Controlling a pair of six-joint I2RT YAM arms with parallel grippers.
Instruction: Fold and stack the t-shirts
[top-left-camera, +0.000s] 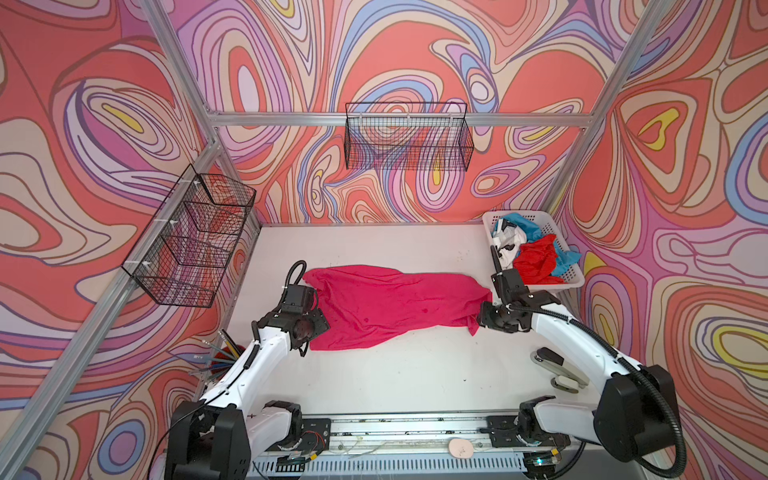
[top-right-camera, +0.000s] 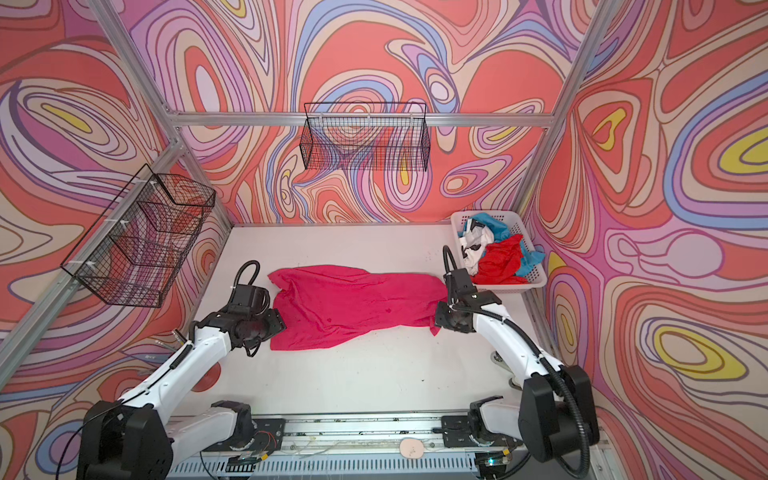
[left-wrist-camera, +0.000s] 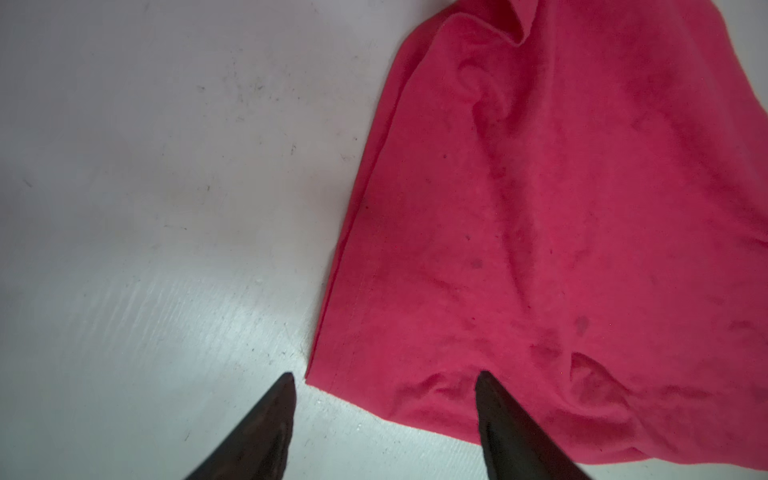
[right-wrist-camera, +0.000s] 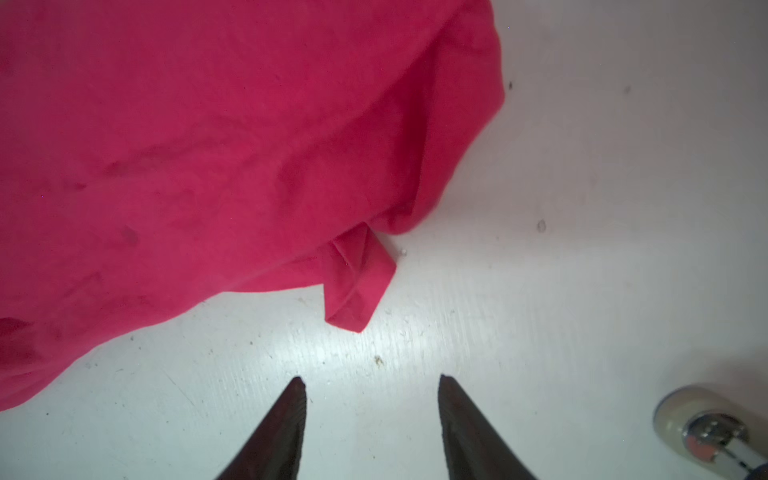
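While the magenta t-shirt (top-left-camera: 386, 305) lay across the table (top-left-camera: 395, 374), both claws stood open, empty: left gripper (left-wrist-camera: 384, 375) at its 9 o'clock end, right gripper (right-wrist-camera: 372, 378) at 3. I judged matched corner pinches best.

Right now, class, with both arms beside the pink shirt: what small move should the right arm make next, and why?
Probably ease forward and pinch the loose flap of the magenta shirt: the right fingers stand open over the table, just short of it.
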